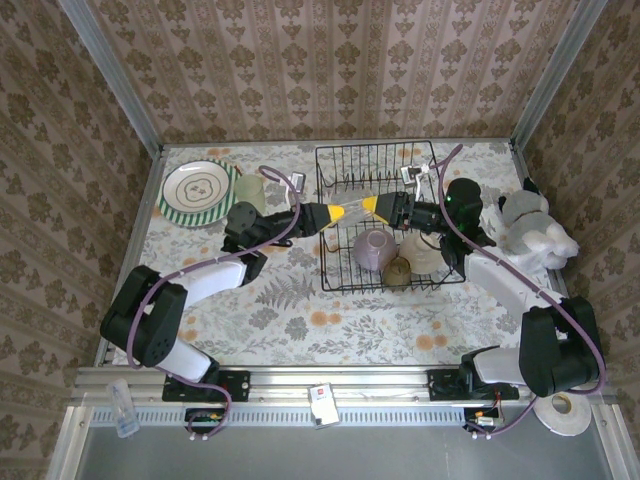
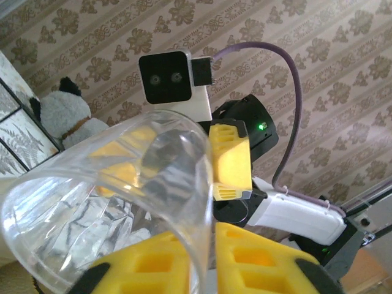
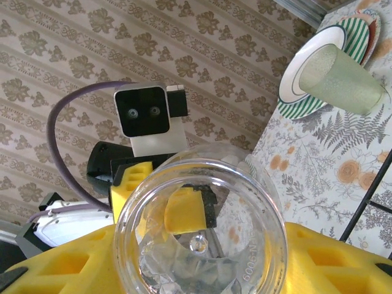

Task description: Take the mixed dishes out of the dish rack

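Observation:
A clear glass tumbler (image 1: 360, 210) hangs on its side over the black wire dish rack (image 1: 345, 165), held from both ends. My left gripper (image 1: 338, 213) is shut on its rim. In the left wrist view the glass (image 2: 92, 202) has one of the gripper's (image 2: 205, 248) yellow fingers inside the wall and the other outside. My right gripper (image 1: 384, 207) is shut on the tumbler's base (image 3: 202, 226), a finger on each side. A lilac bowl (image 1: 375, 247), a cream bowl (image 1: 425, 250) and a small amber cup (image 1: 399, 272) sit in the rack's near end.
A green-striped plate (image 1: 198, 192) and a pale frosted tumbler (image 1: 250, 193) rest on the table at the far left. A grey-white soft toy (image 1: 530, 230) lies right of the rack. A tape roll (image 1: 563, 413) sits by the right arm's base.

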You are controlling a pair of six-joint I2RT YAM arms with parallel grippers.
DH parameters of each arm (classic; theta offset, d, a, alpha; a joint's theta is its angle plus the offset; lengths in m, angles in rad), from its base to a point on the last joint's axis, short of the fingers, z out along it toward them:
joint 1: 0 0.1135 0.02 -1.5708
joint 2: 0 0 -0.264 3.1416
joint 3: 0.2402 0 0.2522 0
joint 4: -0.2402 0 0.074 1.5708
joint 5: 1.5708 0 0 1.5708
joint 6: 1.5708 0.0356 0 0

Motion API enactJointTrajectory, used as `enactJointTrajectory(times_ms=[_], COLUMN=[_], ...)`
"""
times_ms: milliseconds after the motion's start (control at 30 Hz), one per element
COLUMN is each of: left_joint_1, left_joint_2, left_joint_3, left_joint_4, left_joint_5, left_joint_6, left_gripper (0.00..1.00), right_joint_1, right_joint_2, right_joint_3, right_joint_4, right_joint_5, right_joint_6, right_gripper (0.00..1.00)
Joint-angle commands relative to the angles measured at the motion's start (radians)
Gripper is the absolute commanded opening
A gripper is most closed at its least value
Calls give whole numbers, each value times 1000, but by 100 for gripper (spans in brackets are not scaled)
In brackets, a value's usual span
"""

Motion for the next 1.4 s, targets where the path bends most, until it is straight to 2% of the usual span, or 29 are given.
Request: enactJointTrajectory(times_ms=[0,33,167,267,367,500,567,767,933,1033,1167,1300,1367], left_joint_1=[-26,-27,-26,-26,-21,-8,-3,22,53,77,101,106,109], left_joint_2=[0,2,10,13,16,25,26,29,-15,-88,-226,-346,-382], left_joint_3=[57,57,54,52,46,37,34,27,25,29,70,181,234], left_joint_4=[88,88,88,85,82,83,82,75,-18,-185,-575,-1074,-1255], left_joint_5=[10,8,-5,-11,-18,-26,-28,-29,-31,-42,-91,-222,-303], left_joint_6=[-4,-5,-4,1,3,1,1,-1,44,134,347,620,715], left_gripper=[4,0,0,0,0,0,0,0,0,0,0,0,0], right_joint_1=[1,0,1,1,2,3,7,28,32,34,39,57,68], right_joint_2=[0,-1,-4,-8,-11,-21,-29,-53,-77,-103,-144,-165,-168], right_joint_3=[-17,-18,-19,-21,-22,-22,-24,-18,-17,-17,-14,-7,-5], right_joint_4=[1,0,2,6,12,9,9,-35,-122,-173,-271,-330,-345], right_joint_5=[13,12,12,9,4,3,0,1,39,70,121,147,162], right_joint_6=[-11,-12,-13,-14,-15,-22,-27,-83,-153,-199,-277,-333,-350], right_gripper=[26,26,27,33,51,85,100,100,100,100,100,100,100])
